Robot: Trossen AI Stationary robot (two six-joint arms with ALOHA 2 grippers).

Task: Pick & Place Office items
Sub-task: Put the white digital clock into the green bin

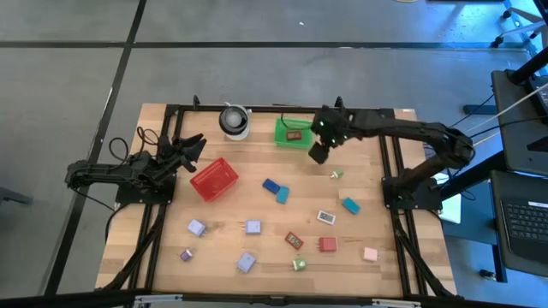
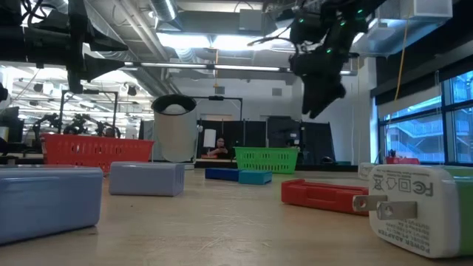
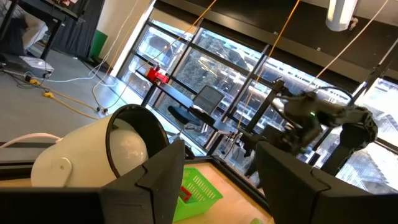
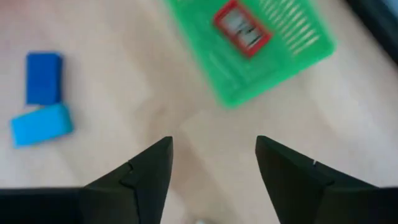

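Right gripper (image 4: 211,165), fingers apart and empty, hangs just beside the green basket (image 4: 273,68) holding a red piece (image 4: 241,27).

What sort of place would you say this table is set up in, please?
Probably a robotics lab or open workshop: the wooden table stands on a bare concrete floor, exposed ceiling ducts run overhead, and large windows line one side.

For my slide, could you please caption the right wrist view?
Open right gripper above the table, near the green basket holding one red-framed item.
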